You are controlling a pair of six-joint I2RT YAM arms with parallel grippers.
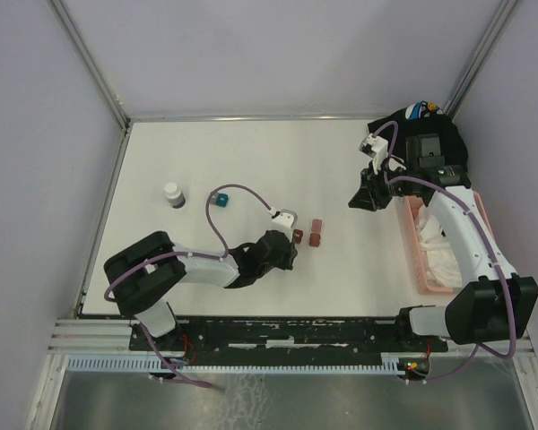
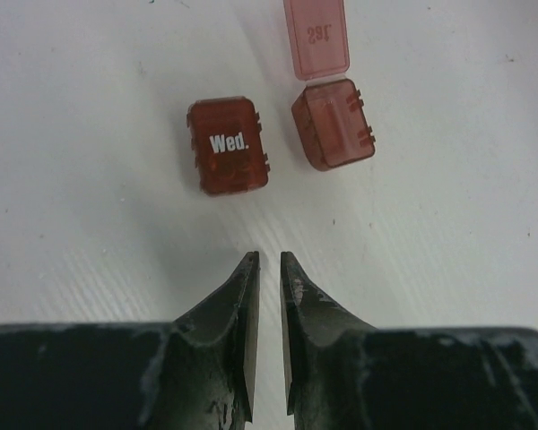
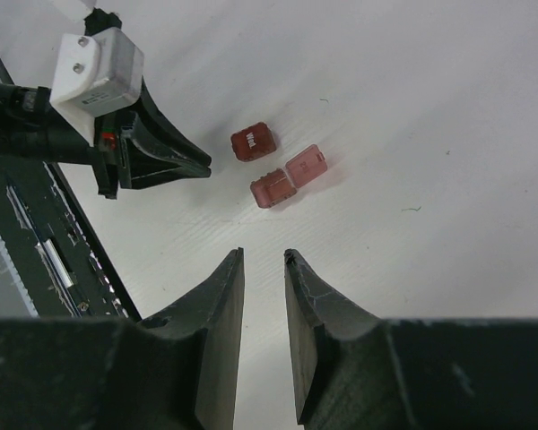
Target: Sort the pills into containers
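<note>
Two tiny dark-red containers lie mid-table. One is closed and marked "Wed." (image 2: 229, 145) (image 3: 253, 141) (image 1: 298, 236). The other stands open (image 2: 334, 124) (image 3: 273, 188) (image 1: 315, 240), its lid (image 2: 316, 38) flipped back and its pale inside bare. My left gripper (image 2: 269, 255) (image 1: 292, 248) hovers low just short of them, jaws a narrow slit apart with only table between. My right gripper (image 3: 264, 253) (image 1: 354, 202) hangs higher at the right, open and empty, pointed toward the boxes. A small white-capped vial (image 1: 173, 194) stands far left. No pills show in any view.
A teal cube (image 1: 221, 199) sits between the vial and the boxes. A pink slatted basket (image 1: 415, 253) holding white material lies along the table's right edge under the right arm. Grey walls close in the table at the left, back and right.
</note>
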